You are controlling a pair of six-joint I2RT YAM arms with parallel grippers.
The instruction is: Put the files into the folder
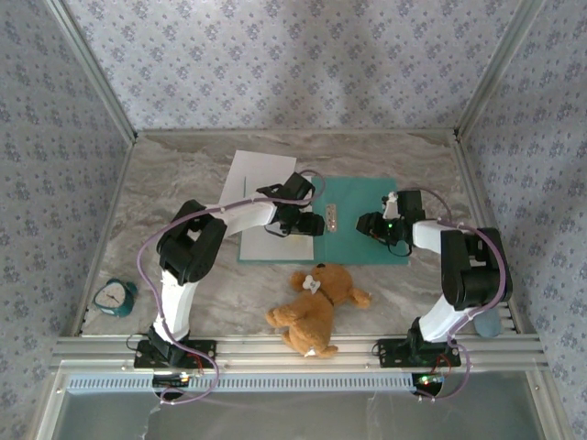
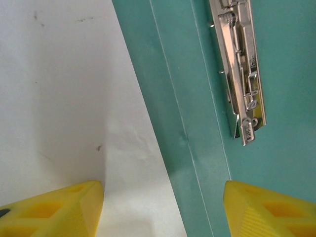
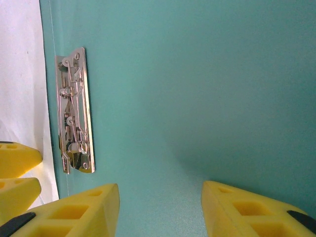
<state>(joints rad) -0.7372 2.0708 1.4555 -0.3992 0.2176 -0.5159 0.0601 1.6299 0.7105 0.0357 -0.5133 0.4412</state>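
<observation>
No brand, label or readable writing shows anywhere. The metal clip (image 2: 242, 69) carries stamped shapes, but none resolves into letters. The near sheet (image 2: 59, 98) is blank apart from a few small dark specks.

The folder (image 1: 362, 220) lies open and flat at the middle of the table (image 1: 183, 174), with the clip on its inner fold. The near sheet lies on the folder's left half, its right edge just short of the crease. The far sheet (image 1: 257, 176) lies tilted beyond it, toward the table's far left, mostly on bare table. The left arm crosses between the two sheets and hides where they meet, so I cannot tell whether they overlap.

The left gripper (image 1: 303, 222) hangs low over the near sheet's right edge. In its wrist view its jaws are spread, one finger (image 2: 54, 210) over the paper and the other over the teal card, with nothing pinched between them. Whether the tips touch the surface I cannot tell.

The right gripper (image 1: 378, 225) sits over the folder's right half. Its jaws are parted, with plain card between its fingers (image 3: 74, 212), and it grips nothing.

A stuffed bear (image 1: 316, 307) lies near the front edge at the middle. A small teal clock (image 1: 115, 298) sits at the front-left corner. A bluish object (image 1: 489, 323) at the front right is cut off by the right arm and too unclear to name.
</observation>
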